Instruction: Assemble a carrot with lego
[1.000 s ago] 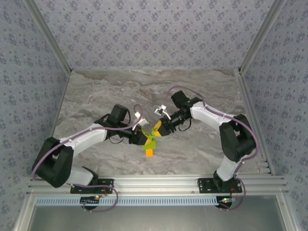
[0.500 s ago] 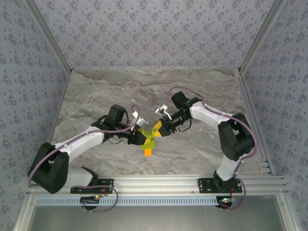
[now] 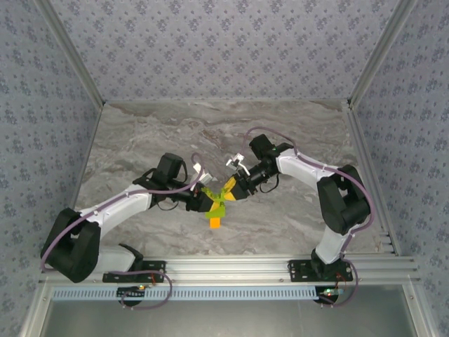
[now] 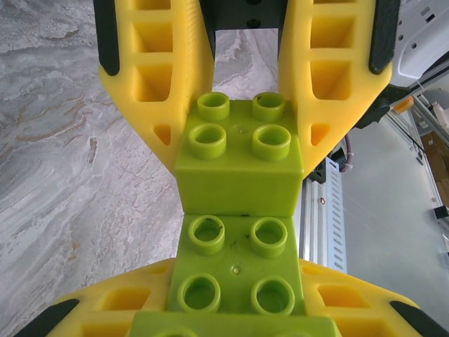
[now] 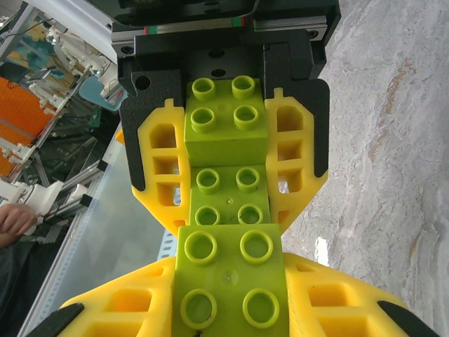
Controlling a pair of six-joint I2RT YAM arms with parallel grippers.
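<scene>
Only the left arm's elbow has sunk since a second ago. Left fingers and right fingers each clamp a lime-green brick of the carrot, mid-air over the tabletop, orange tip hanging. Likely joining leaves; next the right gripper lets go, leaving the carrot in the left.
</scene>
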